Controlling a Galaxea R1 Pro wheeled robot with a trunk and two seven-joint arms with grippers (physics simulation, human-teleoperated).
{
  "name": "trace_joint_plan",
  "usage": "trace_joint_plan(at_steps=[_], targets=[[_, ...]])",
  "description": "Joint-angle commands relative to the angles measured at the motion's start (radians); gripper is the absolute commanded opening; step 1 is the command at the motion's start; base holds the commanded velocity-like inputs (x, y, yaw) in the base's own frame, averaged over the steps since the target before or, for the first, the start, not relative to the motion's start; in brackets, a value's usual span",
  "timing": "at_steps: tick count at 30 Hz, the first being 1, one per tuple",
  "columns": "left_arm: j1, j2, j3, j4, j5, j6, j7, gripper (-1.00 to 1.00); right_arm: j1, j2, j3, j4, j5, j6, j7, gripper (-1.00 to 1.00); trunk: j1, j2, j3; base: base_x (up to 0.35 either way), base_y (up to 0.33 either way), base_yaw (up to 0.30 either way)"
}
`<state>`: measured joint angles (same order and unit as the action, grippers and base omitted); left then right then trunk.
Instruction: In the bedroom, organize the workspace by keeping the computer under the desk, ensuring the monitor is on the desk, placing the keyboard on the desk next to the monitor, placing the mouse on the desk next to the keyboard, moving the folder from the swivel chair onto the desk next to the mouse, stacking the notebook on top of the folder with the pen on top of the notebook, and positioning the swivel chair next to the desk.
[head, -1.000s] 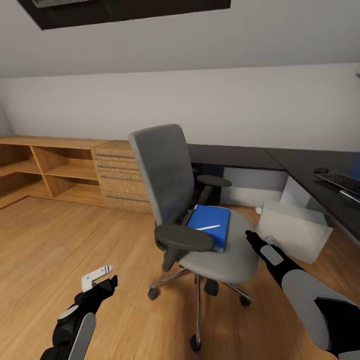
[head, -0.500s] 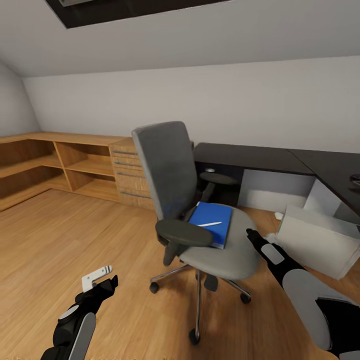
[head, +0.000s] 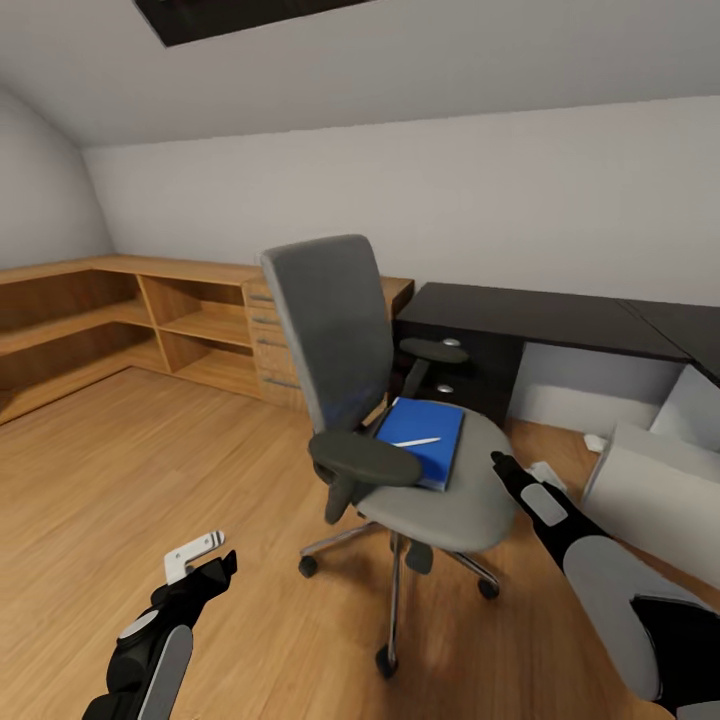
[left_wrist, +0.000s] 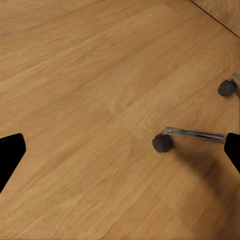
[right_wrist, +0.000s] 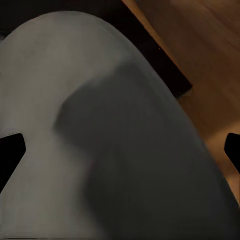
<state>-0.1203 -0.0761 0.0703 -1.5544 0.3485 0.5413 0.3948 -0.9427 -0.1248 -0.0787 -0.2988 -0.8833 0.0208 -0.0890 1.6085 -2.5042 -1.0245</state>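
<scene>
Item 1, swivel chair: stands on the wood floor out from the desk, its back turned toward the wooden shelving. Not yet drawn in beside the desk, by my judgement.

Item 2, folder: bright blue, lying flat on the chair seat. Not yet moved to the desk.

Item 3, pen: thin whitish stick resting on top of the folder. Must be lifted off before, or carried with, the folder. A grey notebook I cannot make out here.

Item 4, computer: pale boxy case on the floor at the desk's inner corner, near its edge; whether it sits fully under the top I cannot tell.

Item 5, desk: black top, bare in the visible stretch. Monitor, keyboard and mouse fall outside what I can see, so their state is unchecked.

Item 6, my right gripper: held just beside the seat's front edge, near the folder, holding nothing. In the right wrist view the fingertips sit at opposite edges with the grey seat between them, so the jaws are spread.

Item 7, my left gripper: low over bare floor, well apart from the chair, empty, fingers spread wide; the left wrist view shows a chrome spoke and caster.

Tally: folder, pen and chair steps all outstanding
</scene>
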Motion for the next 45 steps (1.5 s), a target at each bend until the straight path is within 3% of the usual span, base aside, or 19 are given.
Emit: trace_joint_plan(at_steps=[1,13,14,19,28,45], targets=[[-0.001,-0.001,0.000,-0.001,0.010,0.003,0.007,1.00,0.001,0.017,-0.001,0.049,-0.016,0.002,-0.003,1.00,0.000,0.000,-0.002,0.012,0.000,0.164],[-0.001,-0.001,-0.001,0.004,0.010,0.003,0.007,1.00,0.001,0.017,-0.001,0.048,-0.011,-0.004,0.001,1.00,0.000,0.000,-0.005,0.002,0.000,0.029],[-0.002,-0.006,-0.001,-0.001,0.005,0.000,0.013,1.00,0.004,0.015,0.001,-0.007,-0.016,0.002,0.009,1.00,0.000,0.000,-0.005,0.000,0.000,0.000],[-0.002,-0.030,0.002,-0.002,0.000,0.000,0.018,1.00,0.004,0.029,0.005,-0.002,0.008,-0.017,0.001,1.00,0.000,0.000,-0.005,0.000,0.000,0.000],[-0.002,-0.029,0.003,-0.003,0.000,0.001,0.016,1.00,0.005,0.015,0.007,-0.009,0.012,-0.027,0.019,1.00,0.000,0.000,-0.005,0.000,0.000,0.000],[-0.002,-0.028,0.003,-0.003,0.000,0.001,0.017,1.00,0.005,0.013,0.004,-0.008,0.007,-0.024,0.018,1.00,0.000,0.000,-0.005,0.000,0.000,-0.001]])
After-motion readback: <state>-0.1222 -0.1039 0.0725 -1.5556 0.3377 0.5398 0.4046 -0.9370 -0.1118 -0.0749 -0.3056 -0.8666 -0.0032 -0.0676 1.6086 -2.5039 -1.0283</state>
